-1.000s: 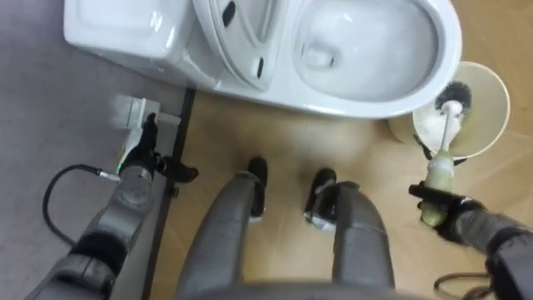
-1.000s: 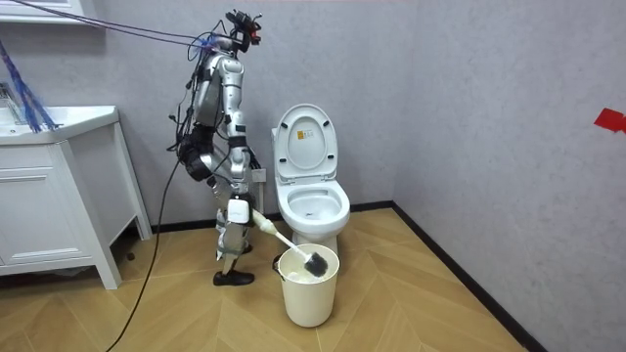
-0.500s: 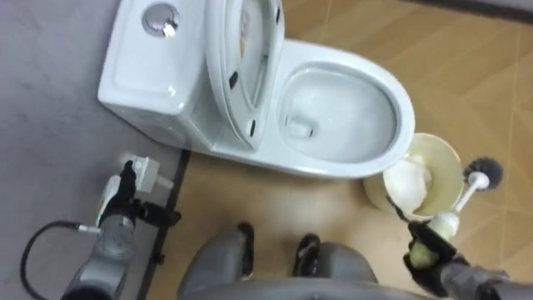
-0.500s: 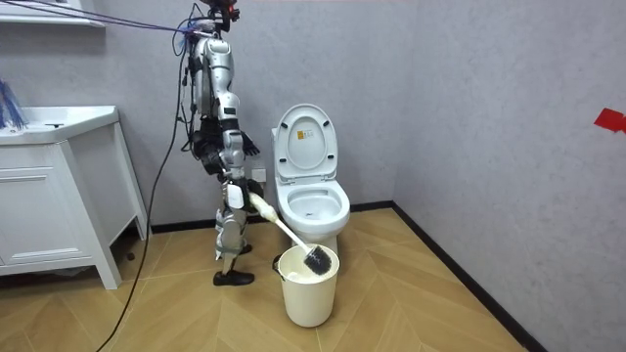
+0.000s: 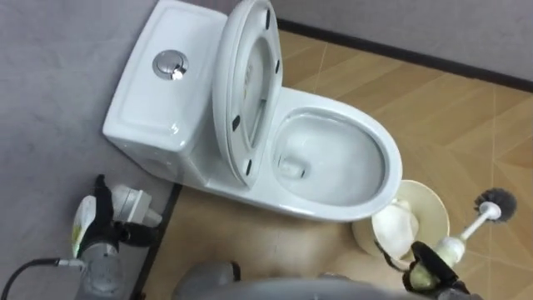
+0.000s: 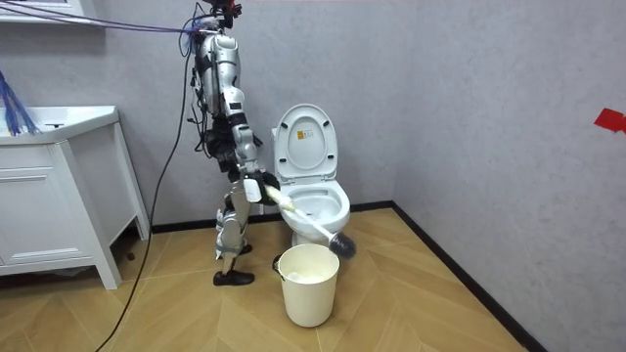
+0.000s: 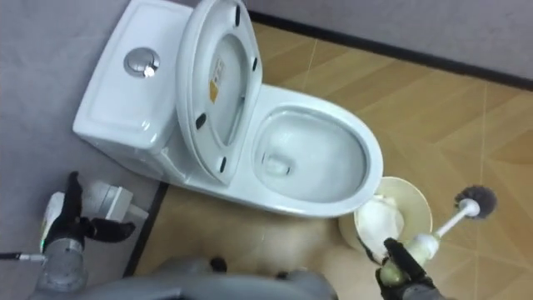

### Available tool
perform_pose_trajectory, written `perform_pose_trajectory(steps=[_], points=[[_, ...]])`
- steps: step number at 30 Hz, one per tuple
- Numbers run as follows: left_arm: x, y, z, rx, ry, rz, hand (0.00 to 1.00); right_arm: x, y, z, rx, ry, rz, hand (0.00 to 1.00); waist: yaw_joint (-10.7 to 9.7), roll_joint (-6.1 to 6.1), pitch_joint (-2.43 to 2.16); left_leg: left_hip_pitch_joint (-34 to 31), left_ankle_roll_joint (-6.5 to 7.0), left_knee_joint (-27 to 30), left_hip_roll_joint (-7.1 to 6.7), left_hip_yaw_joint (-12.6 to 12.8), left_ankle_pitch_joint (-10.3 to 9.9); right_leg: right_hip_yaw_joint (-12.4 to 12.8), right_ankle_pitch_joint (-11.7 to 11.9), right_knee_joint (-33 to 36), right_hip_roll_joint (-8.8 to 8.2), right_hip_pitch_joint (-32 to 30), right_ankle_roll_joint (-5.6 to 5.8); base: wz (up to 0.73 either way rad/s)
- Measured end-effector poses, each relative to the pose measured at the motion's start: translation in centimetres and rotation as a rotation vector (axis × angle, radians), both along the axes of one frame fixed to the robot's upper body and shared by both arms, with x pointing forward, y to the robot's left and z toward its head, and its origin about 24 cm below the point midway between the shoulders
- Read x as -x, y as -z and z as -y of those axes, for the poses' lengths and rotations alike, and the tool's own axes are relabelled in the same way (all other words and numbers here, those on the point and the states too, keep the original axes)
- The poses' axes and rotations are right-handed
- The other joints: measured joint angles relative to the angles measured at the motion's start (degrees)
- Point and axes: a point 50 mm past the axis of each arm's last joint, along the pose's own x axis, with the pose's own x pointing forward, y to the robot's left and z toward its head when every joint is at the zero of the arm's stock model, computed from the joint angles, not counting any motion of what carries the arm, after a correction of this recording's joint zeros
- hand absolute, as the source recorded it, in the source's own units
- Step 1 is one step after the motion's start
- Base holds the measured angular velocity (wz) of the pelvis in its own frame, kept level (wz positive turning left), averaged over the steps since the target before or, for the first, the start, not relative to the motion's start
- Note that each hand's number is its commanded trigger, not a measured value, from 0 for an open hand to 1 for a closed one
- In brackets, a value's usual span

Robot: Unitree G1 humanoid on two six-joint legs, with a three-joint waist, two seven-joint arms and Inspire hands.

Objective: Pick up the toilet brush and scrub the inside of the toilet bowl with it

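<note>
The robot is standing upright beside a white toilet (image 5: pixel 329 204), on the room view's left of it, with its left side close to a grey wall (image 6: pixel 489 98). The toilet's seat (image 5: pixel 241 92) is standing raised against the tank, leaving the bowl open.

The right hand (image 5: pixel 425 275) is showing at the lower right edge of the eye views. Its dark fingers are curling tightly round the pale handle of the brush (image 5: pixel 470 227). The brush is slanting away from the hand, and its dark bristle head is hanging in the air over the wooden floor (image 5: pixel 433 92), to the right of the bucket (image 5: pixel 433 200) and clear of its rim. In the room view the brush is pointing down and outward from the robot, with its head just above the bucket's far rim and in front of the toilet bowl.

The cream bucket is sitting on the floor just beside the front of the bowl, with something white lying inside it.

The left hand (image 5: pixel 98 233) is hanging at the lower left, its fingers straight and spread, holding nothing. It is resting near a small white fitting (image 5: pixel 129 204) low on the wall beside the tank.

A white cabinet (image 6: pixel 49 215) is standing at the room view's left.
</note>
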Motion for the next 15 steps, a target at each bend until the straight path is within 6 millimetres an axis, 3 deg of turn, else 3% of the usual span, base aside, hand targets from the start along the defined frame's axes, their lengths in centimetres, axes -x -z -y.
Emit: perform_pose_trajectory(steps=[5, 8, 13, 15], points=[[-1.0, -2.0, 0.2, -0.085, 0.052, 0.114, 0.00, -0.2, -0.2, 0.2, 0.096, -0.229, -0.071, 1.00, 2.90, 0.03, 0.02, 2.42, -0.49, -0.94, 0.29, -0.71, -0.30, -0.48, 0.09, -1.74, 0.69, 2.97, -0.16, 0.07], [-2.2, -3.7, 0.6, -0.153, 0.097, 0.200, 0.00, -1.5, -0.5, 0.3, 0.165, -0.363, -0.065, 1.00, 3.43, 0.19, -0.02, 2.40, -0.71, -0.79, 0.50, -1.38, -0.42, -0.51, 0.19, -1.68, 0.98, 3.19, -0.33, 0.08], [-4.7, -8.1, 1.9, -0.326, 0.239, 0.436, 0.00, -3.4, -1.1, 0.2, 0.319, -0.671, -0.094, 1.00, 4.49, 0.44, -0.02, 2.16, -0.77, 0.01, 0.49, -2.01, -0.46, -0.35, 0.28, -1.71, 1.16, 3.58, -0.49, 0.06], [-5.1, -8.7, 2.2, -0.368, 0.270, 0.485, 0.00, -4.0, -1.2, -0.1, 0.359, -0.767, -0.090, 1.00, 4.40, 0.63, -0.07, 2.26, -0.78, 0.01, 0.54, -1.90, -0.45, -0.34, 0.32, -1.68, 1.19, 3.61, -0.54, -0.04]])
